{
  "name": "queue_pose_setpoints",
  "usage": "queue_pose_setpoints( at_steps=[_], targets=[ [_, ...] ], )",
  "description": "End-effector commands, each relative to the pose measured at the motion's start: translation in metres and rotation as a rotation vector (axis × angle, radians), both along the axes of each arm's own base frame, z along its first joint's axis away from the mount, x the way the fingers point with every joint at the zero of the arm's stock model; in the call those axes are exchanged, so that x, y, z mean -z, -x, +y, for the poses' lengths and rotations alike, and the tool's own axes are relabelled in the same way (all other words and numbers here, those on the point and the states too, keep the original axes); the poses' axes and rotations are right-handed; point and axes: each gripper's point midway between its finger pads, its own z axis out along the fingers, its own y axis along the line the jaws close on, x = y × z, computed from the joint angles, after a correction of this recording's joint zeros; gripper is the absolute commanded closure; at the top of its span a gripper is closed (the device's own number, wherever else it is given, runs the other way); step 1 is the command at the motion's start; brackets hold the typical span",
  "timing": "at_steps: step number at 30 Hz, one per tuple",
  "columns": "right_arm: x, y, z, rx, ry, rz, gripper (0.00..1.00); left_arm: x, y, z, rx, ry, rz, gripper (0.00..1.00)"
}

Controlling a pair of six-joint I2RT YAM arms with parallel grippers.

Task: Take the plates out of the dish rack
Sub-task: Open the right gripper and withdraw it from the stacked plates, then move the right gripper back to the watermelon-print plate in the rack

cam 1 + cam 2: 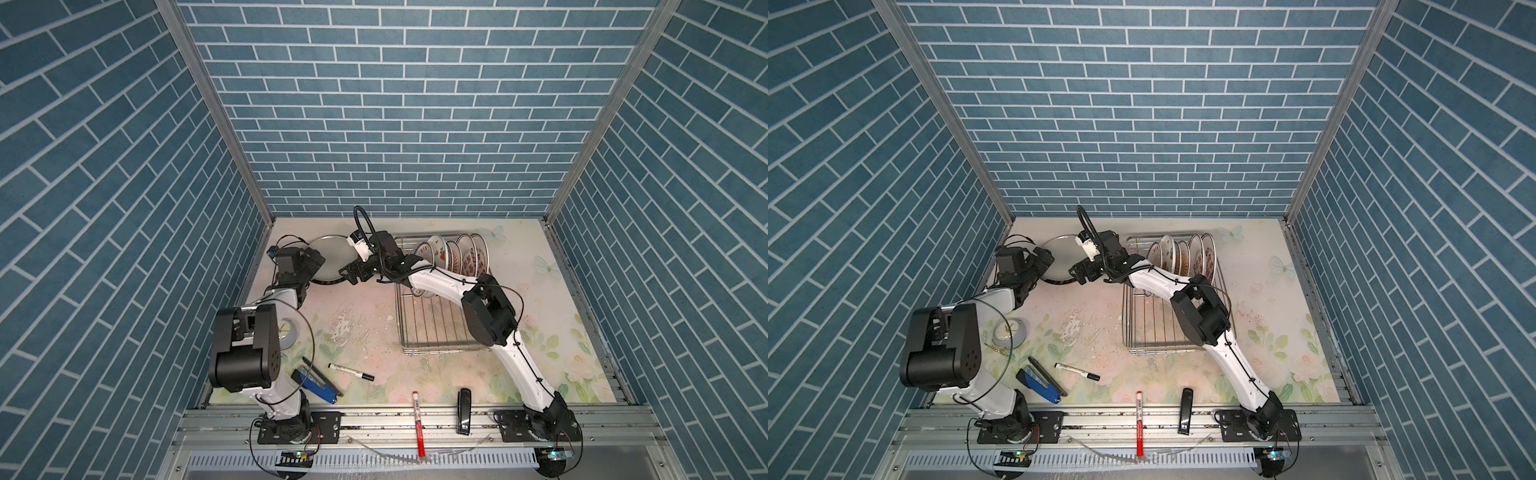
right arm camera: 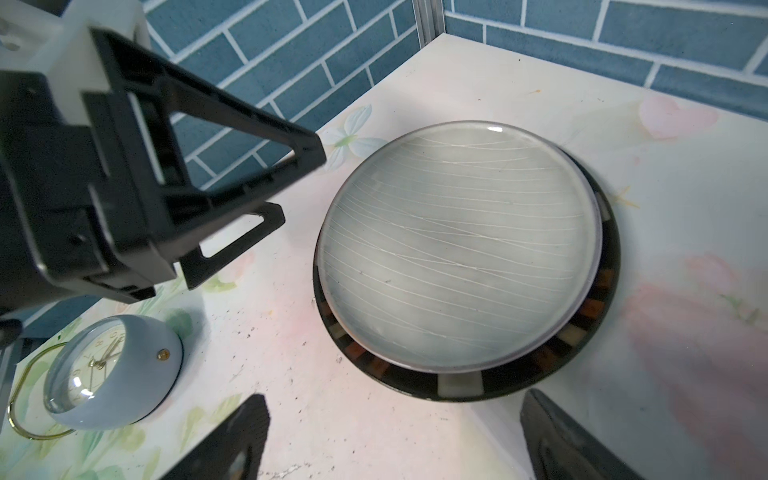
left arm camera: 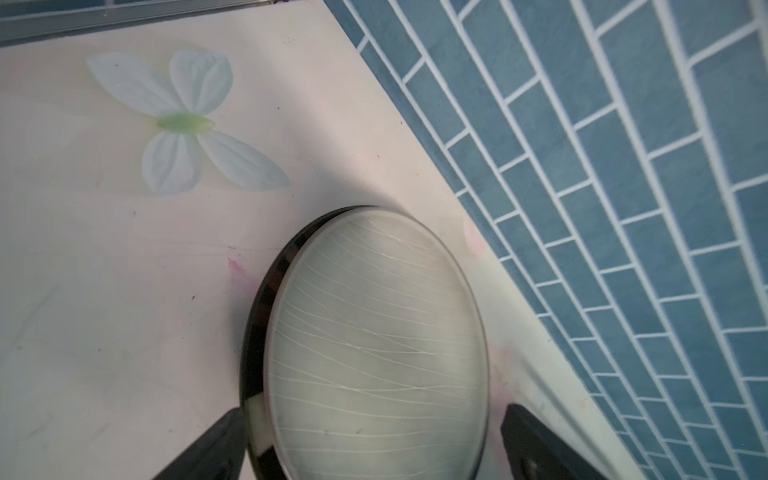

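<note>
At the left edge of the flower-printed table [image 1: 365,332], a small round grey clock [image 2: 116,374] with gold hands rests beside the left arm. Nearer the front left corner lies a blue stapler [image 1: 316,384].

Toward the far left corner, the left gripper [image 1: 319,262] is just beside a stack of two plates. Its black fingers [image 3: 208,449] stand wide apart. In the left wrist view there is one to each side of the stack's rim, holding nothing.

The stack is a grey plate [image 2: 457,245] crossed by fine white lines. It lies flat on a larger dark-rimmed plate [image 2: 457,384] whose border shows brown and pale blocks. Both sit on the table near the far edge, outside the dish rack.

Just right of the stack, the right gripper [image 1: 349,275] hangs near its rim. Its fingers [image 2: 232,440] are spread wide with only table between them.

Toward the front, a white marker [image 1: 351,372] with a black cap lies on the table. Further right, a red-and-white marker [image 1: 417,424] lies across the front edge onto the metal rail.

Right of centre, the silver wire dish rack [image 1: 432,351] runs from the far edge toward the middle of the table. A row of printed plates [image 1: 451,253], white with red and orange patterns, stands on edge at its far end. The right arm [image 1: 440,282] crosses in front of them, so their exact number cannot be told.
</note>
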Motion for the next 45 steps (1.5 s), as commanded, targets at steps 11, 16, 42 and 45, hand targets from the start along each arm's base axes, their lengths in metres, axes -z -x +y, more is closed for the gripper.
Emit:
queue_pose_setpoints(
  at_steps=[11, 16, 42, 45],
  targets=[
    [-0.113, 0.053, -0.055, 0.123, -0.141, -0.145, 0.01, -0.115, 0.073, -0.078, 0.274, 0.023, -0.339, 0.0],
    [-0.126, 0.055, -0.111, 0.317, -0.132, -0.132, 0.01, -0.152, 0.112, -0.12, 0.41, -0.035, -0.408, 0.0],
    [-0.138, 0.092, -0.306, 0.72, 0.005, -0.236, 0.01, -0.192, 0.185, -0.224, 0.715, 0.11, -0.663, 0.0],
    [-0.132, 0.086, -0.31, 0.769, 0.003, -0.235, 0.05, -0.185, 0.184, -0.246, 0.775, 0.124, -0.654, 0.0]
  ],
)
